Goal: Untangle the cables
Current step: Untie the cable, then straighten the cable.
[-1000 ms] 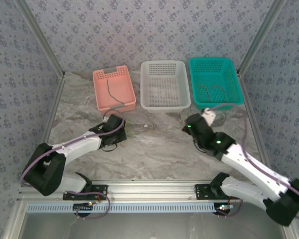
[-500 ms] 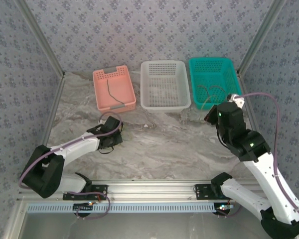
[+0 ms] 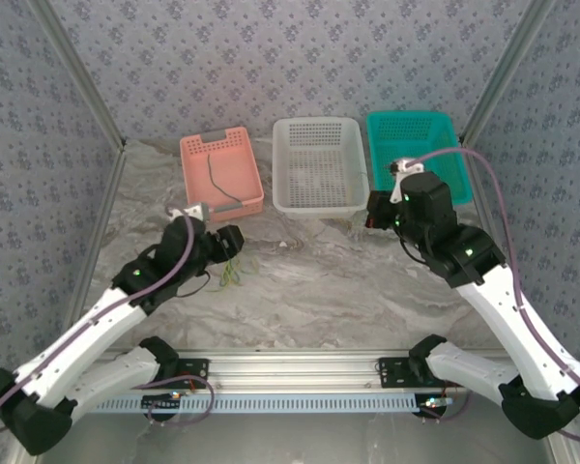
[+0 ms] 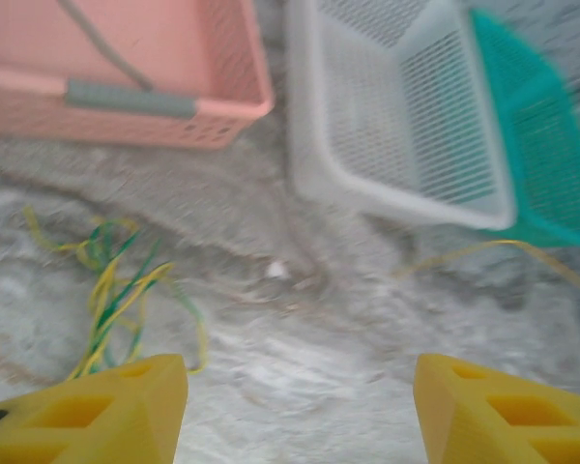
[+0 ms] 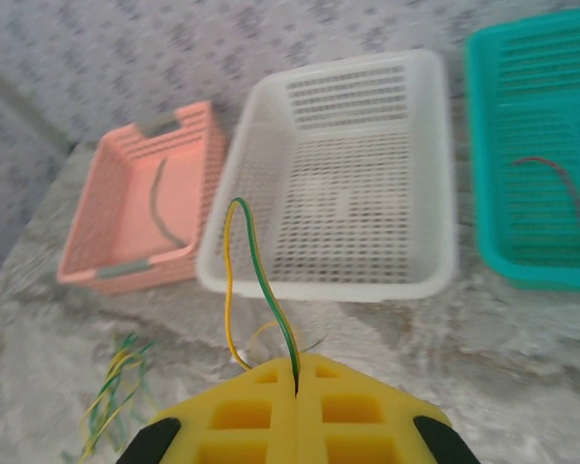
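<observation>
Left pincer has its yellow fingers spread apart, well above a loose yellow-and-green wire tangle lying on the grey marbled tabletop. Right pincer is pinched together on one yellow-green wire, looping up near the white perforated plastic basket.

The left wrist view is blurred: the teal perforated plastic basket runs off its right edge, the pink plastic basket off the top, and the yellow-and-green cable strands at lower left slip behind a yellow fingertip. In the right wrist view, the looped yellow-and-green wire hides its end between pressed-together yellow fingers; a blurred strand, perhaps red, exits right.
</observation>
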Controlling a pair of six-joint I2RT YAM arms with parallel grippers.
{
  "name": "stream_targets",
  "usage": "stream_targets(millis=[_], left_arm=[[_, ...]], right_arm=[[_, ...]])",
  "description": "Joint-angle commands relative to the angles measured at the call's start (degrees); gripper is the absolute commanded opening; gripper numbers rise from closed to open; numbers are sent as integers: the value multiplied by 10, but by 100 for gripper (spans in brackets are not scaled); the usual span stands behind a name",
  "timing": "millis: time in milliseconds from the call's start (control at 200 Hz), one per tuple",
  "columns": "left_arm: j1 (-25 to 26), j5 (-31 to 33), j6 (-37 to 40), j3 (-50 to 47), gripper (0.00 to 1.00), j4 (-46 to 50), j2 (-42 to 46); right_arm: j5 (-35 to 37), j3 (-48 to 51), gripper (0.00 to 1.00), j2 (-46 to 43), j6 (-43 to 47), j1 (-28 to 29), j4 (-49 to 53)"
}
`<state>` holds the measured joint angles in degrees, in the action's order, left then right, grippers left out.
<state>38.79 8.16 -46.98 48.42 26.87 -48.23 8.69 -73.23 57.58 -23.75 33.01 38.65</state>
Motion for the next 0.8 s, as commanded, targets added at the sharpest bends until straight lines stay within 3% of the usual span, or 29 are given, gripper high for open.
stream_targets(millis=[0, 115, 210, 320, 395, 530, 794], left_arm=[[3, -72, 0, 36, 64, -2, 0], [3, -127, -63, 54, 64, -52, -24], [15, -173, -97, 42, 59, -164, -46], [51, -158, -41, 76, 56, -171, -86], [65, -181, -18, 84, 54, -190, -117], [103, -160, 21, 83, 58, -206, -151], [110, -117, 69, 87, 59, -203, -198]], right_arm=[[-96, -6, 0, 13, 53, 4, -39], [-140, 4, 0, 27, 60, 3, -80], [-177, 15, 0, 34, 65, 2, -101], [-205, 16, 0, 44, 80, 3, -98], [-219, 18, 0, 47, 79, 2, -97], [-254, 19, 0, 54, 75, 1, -99], [-278, 19, 0, 64, 68, 1, -94]])
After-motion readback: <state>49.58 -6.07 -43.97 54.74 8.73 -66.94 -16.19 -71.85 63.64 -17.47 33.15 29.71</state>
